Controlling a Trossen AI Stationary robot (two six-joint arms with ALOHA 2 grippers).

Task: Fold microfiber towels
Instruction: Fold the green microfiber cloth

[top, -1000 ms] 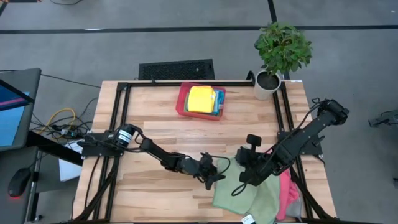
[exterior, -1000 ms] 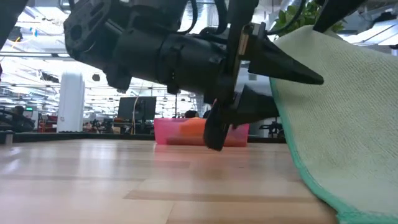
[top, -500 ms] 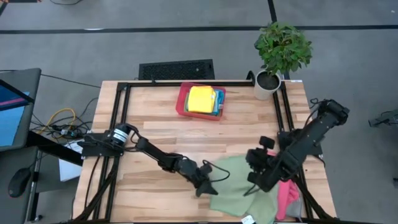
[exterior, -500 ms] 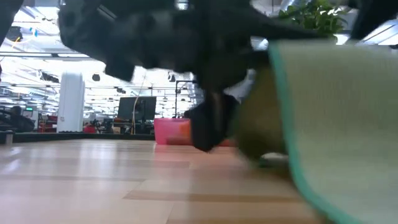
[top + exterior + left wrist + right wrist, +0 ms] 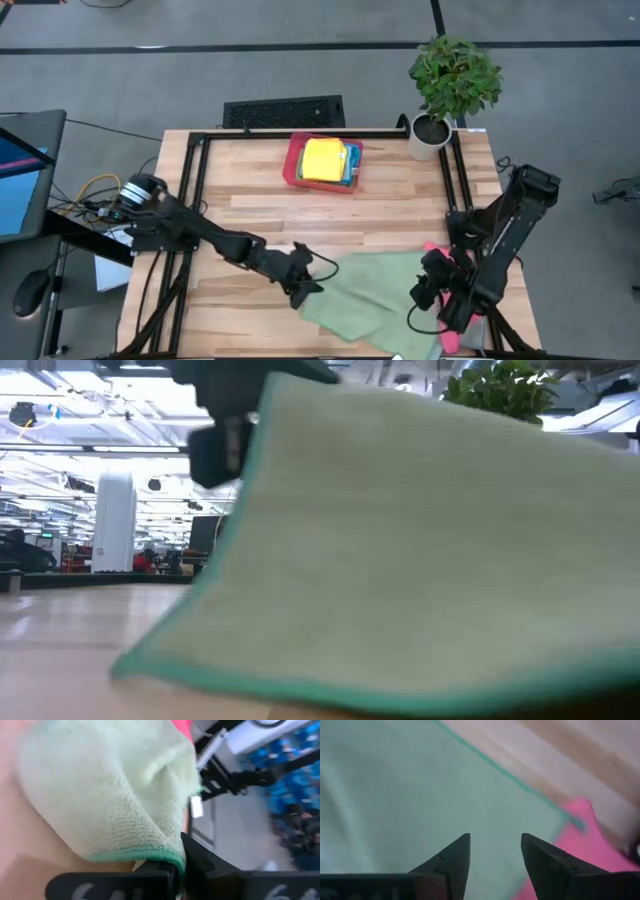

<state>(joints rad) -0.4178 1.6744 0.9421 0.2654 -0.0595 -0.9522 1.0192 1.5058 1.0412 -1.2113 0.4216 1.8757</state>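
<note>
A light green microfiber towel [image 5: 380, 295] with a teal hem lies spread near the table's front edge, right of centre. Its left corner is raised, and it fills the low view [image 5: 420, 540]. My left gripper [image 5: 303, 285] is shut on that left corner. My right gripper [image 5: 425, 297] stands open over the towel's right part, with the cloth below its fingers [image 5: 495, 852]; I cannot tell whether they touch it. A pink towel [image 5: 458, 325] lies at the green one's right edge, partly under my right arm. My left gripper pinches the green towel's hemmed left corner [image 5: 165, 854] between its two fingers. The fingers come from the table's left, slanting down. The corner is lifted off the table and the cloth runs away from it to the right, where the rest lies on the wood.
A red tray [image 5: 292, 165] at the far middle holds folded yellow and blue towels. A potted plant [image 5: 452, 85] stands at the far right corner. Black frame rails run along the table's left, right and far edges. Bare wood lies left of the towel.
My left gripper has shut on the green towel's left corner, then gone up and toward the table's left edge, drawing the cloth out flat behind it. My right gripper has gone toward the near right corner and turned; the towel no longer hangs bunched from it.
</note>
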